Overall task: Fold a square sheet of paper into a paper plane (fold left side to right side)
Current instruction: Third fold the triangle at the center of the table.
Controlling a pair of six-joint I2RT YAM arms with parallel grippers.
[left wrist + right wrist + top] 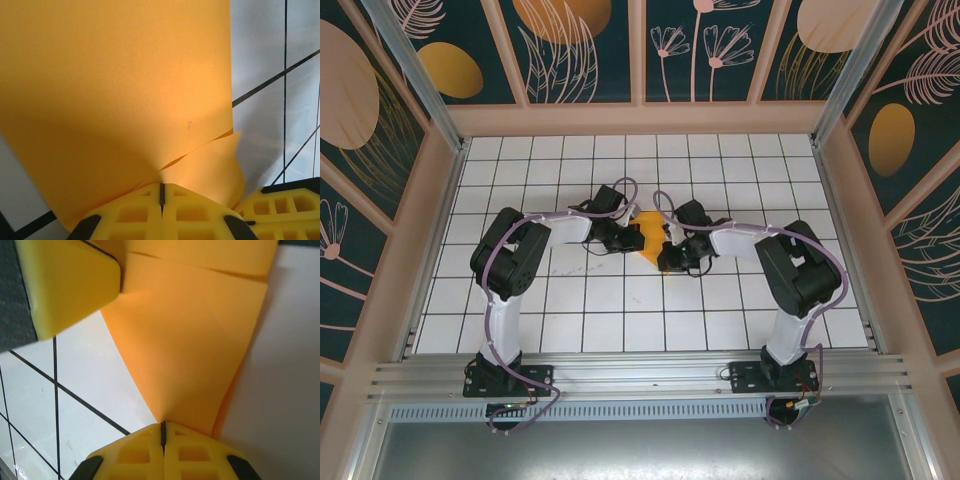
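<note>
The orange-yellow square sheet of paper (647,236) is lying on the tiled table, between the two wrists at the middle. My left gripper (631,240) is shut on its edge. In the left wrist view the sheet (115,90) rises from the closed jaws (161,187), and two layers part near the pinch. My right gripper (670,250) is shut on the other side. In the right wrist view creased layers (190,340) fan out from its jaws (162,425). The arms hide most of the paper, so I cannot tell whether it has a paper plane's shape.
The white grid-tiled table (620,300) lies under the paper. Wooden-framed patterned walls (440,200) close in the left, right and back. The right gripper's yellow finger (280,205) shows low right in the left wrist view. The left gripper's finger (70,285) shows top left in the right wrist view.
</note>
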